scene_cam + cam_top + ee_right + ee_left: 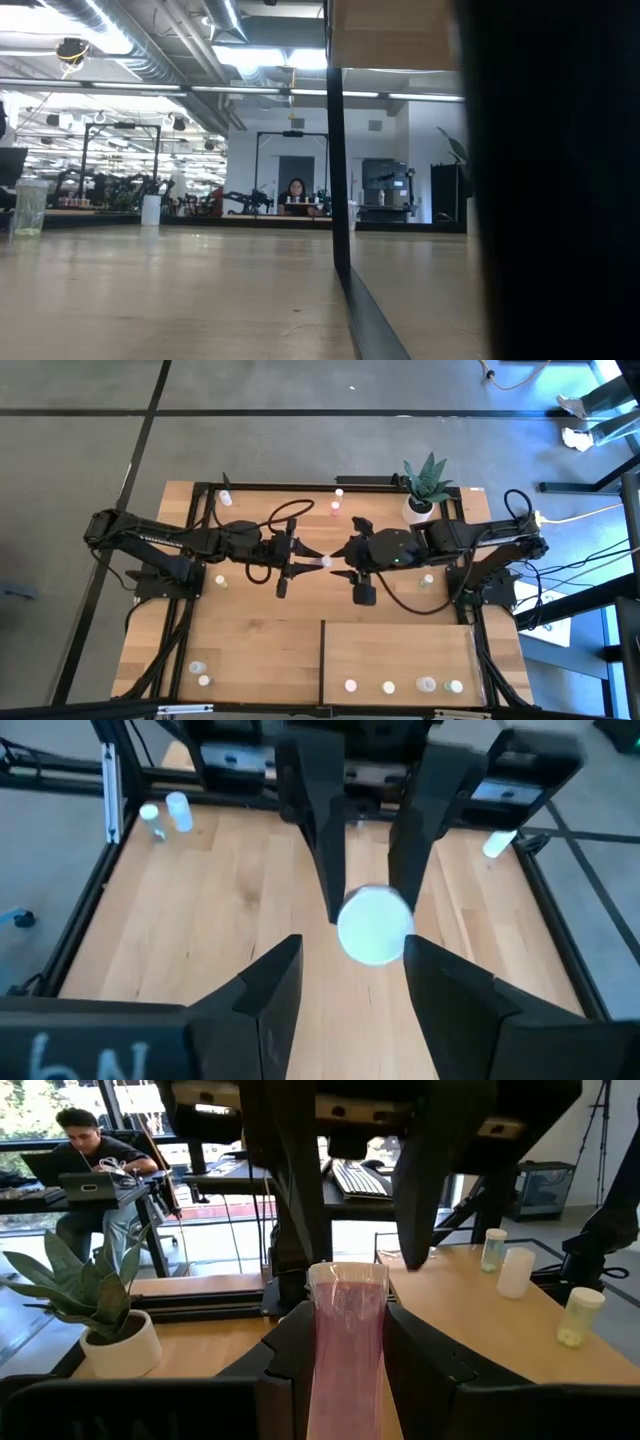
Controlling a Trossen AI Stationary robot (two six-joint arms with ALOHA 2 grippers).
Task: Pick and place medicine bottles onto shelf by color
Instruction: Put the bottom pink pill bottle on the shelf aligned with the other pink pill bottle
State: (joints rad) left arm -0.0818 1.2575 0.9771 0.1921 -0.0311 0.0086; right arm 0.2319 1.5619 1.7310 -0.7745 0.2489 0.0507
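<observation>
A small pink bottle [325, 562] with a white round end [375, 925] hangs level in the air over the table's middle, between my two grippers. My left gripper [308, 557] comes from the table's left and is shut on it. My right gripper [343, 557] comes from the right and is open. Its fingertips [292, 955] stand on either side of the bottle's white end; whether they touch it I cannot tell. The shelf [400, 645] lies at the near right with several bottles [389, 687] standing along its near edge. My left gripper pinches the pink bottle's sides [345, 1370] between its two fingers, level, from the table's left. The bottle lies along the fingers and sticks out past their tips toward my right gripper. It is clear of the table.
Loose bottles [428, 580] stand at the far edge [338, 492], left of centre [221, 581], at the near left corner [198, 666] and under my right arm. A white pot with a green plant [425, 495] stands at the far right. A person [90, 1160] sits beyond the table.
</observation>
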